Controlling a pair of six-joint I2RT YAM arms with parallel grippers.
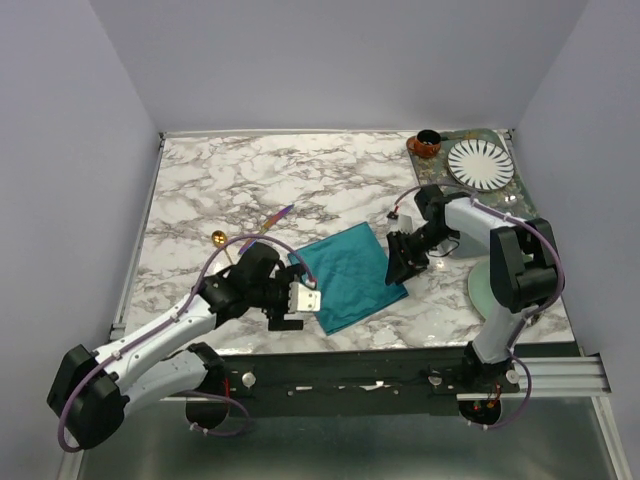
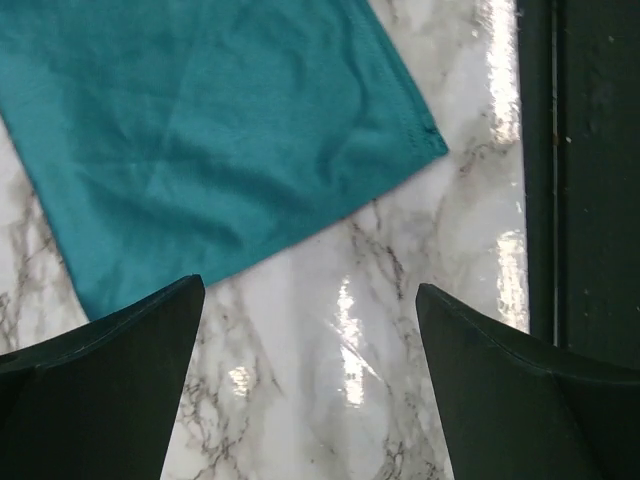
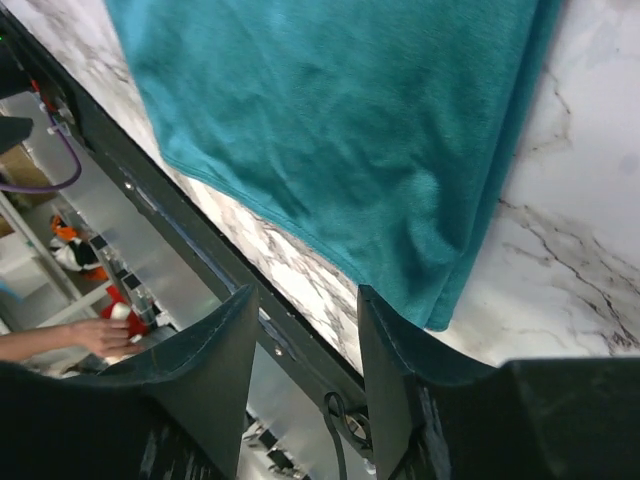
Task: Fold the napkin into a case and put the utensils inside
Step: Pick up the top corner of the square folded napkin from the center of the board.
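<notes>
1. A robot lab's test cell: plain grey walls (image 1: 330, 60) box in a marble-patterned table (image 1: 200, 180).
2. The left arm (image 1: 150, 345) and right arm (image 1: 500, 270) are bolted to a metal rail (image 1: 400, 375) at its near edge.
3. Purple cables (image 1: 60, 425) run along both arms.

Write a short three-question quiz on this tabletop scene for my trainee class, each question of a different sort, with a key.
1. True or false: the purple iridescent metal utensil and the gold round-bowled spoon lie on the teal cloth napkin.
2. The left gripper is: A) shut on the napkin; B) open over the marble table, beside the napkin's edge; C) holding the spoon.
3. On which side of the table, left or right, does the round black-and-white striped plate sit?
Key: 1 false, both lie on bare marble left of the napkin; 2 B; 3 right.
</notes>
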